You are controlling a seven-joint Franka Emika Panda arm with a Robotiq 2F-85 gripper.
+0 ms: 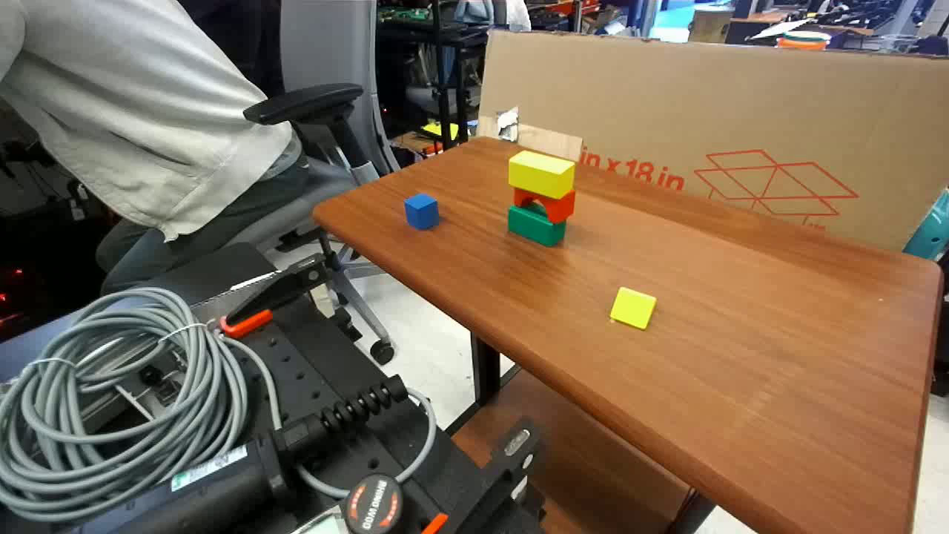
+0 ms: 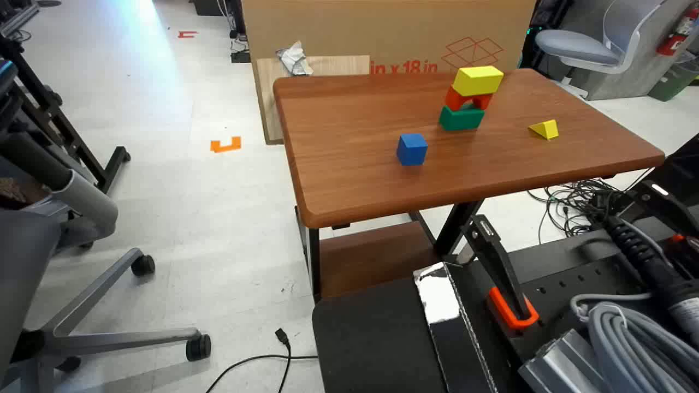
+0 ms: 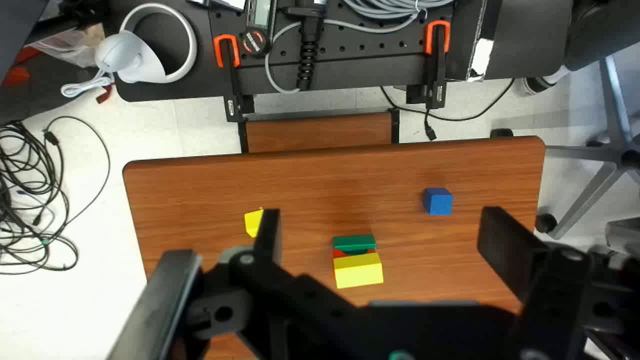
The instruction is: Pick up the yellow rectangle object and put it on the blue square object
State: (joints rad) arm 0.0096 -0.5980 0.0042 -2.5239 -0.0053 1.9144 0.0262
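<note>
The chunky yellow block (image 1: 541,174) lies on top of a stack in both exterior views (image 2: 478,81). Under it is a red arch block (image 1: 561,207), and a green block (image 1: 535,227) is at the bottom on the table. The small blue cube (image 1: 422,212) sits on the table apart from the stack, also in an exterior view (image 2: 412,149). In the wrist view my gripper (image 3: 382,215) is open, with nothing between its fingers. It is above the table; the yellow block (image 3: 359,271) and blue cube (image 3: 438,201) appear between the fingers, farther below. The exterior views do not show the gripper.
A small yellow wedge (image 1: 633,308) lies on the wooden table (image 1: 778,334); the left finger partly covers it in the wrist view. A cardboard sheet (image 1: 637,104) stands behind the table. A black bench with clamps (image 2: 505,295) and coiled cable (image 1: 126,400) is at the opposite side.
</note>
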